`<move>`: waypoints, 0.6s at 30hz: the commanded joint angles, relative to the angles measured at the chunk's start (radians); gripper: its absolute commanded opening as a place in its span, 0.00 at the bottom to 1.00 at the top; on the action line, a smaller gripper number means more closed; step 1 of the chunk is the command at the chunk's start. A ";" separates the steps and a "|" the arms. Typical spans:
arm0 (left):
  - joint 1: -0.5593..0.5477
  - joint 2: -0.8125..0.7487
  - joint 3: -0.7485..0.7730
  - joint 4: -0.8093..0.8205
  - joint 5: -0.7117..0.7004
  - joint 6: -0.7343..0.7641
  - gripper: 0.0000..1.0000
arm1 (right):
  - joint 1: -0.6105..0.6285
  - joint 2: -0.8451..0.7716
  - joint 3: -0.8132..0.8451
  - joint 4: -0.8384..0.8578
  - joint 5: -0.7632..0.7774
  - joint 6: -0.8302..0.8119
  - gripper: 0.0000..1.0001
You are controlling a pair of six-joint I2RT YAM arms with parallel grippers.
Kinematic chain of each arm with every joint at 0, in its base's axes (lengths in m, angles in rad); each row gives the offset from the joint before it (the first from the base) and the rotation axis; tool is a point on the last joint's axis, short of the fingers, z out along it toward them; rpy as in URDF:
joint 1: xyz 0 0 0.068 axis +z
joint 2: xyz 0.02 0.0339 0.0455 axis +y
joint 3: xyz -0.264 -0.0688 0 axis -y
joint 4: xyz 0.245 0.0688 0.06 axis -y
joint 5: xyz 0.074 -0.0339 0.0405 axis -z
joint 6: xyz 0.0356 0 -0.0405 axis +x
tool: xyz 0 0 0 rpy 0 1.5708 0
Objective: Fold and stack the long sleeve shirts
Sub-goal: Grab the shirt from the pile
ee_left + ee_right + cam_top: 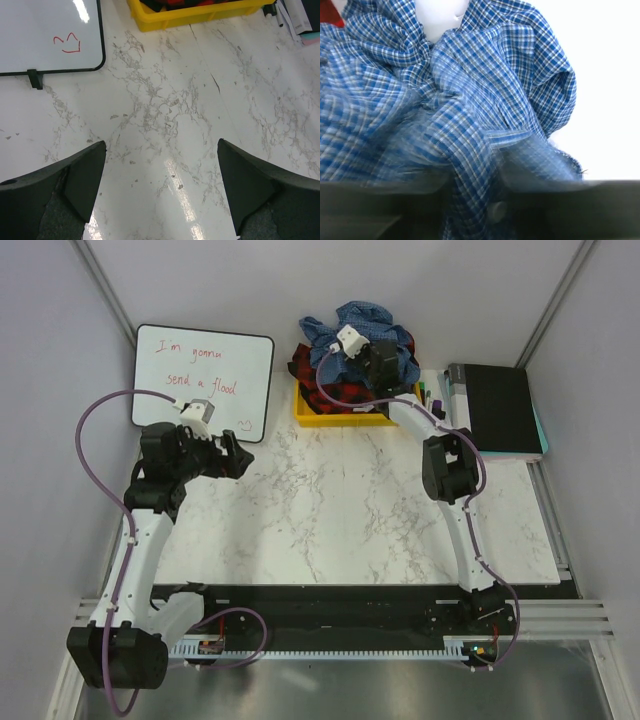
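Blue checked cloth fills the right wrist view, so close to the lens that it blurs. It is the blue shirt (470,100), gathered into a thick fold that runs down between the dark fingers of the right gripper (475,200). The jaws look closed on this fold, with a small button (495,211) just beside them, though the blur hides the exact contact.

From above, this shirt is a crumpled heap at the 12 o'clock edge of the marble table (330,510), over the far side of the yellow bin (340,421). I judge that the arm takes it by one bunch only to lift it out, because folding needs the flat stone in front. The red-and-black plaid shirt (330,390) lies in the bin, partly under the blue one, so it may be dragged along.

The left gripper (161,145) hovers over bare marble at about 9 o'clock, its jaws wide apart and holding nothing. It seems placed there to receive a corner of the cloth.

A whiteboard (205,380) lies at 10 o'clock and a black folder (495,410) at 2 o'clock, both beside the working area. Neither shirt is folded yet.
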 commanded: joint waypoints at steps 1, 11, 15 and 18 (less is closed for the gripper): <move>0.002 -0.027 -0.008 0.017 -0.022 0.042 0.99 | -0.003 -0.049 0.064 0.068 0.021 0.023 0.06; 0.002 -0.054 0.042 0.011 -0.077 0.021 0.99 | -0.017 -0.517 -0.100 -0.011 -0.020 0.234 0.00; 0.002 -0.067 0.049 0.009 -0.082 0.007 0.99 | -0.016 -0.720 -0.097 -0.171 -0.101 0.285 0.00; 0.002 -0.074 0.057 0.005 -0.088 -0.005 0.99 | -0.016 -0.833 -0.103 -0.286 -0.131 0.324 0.00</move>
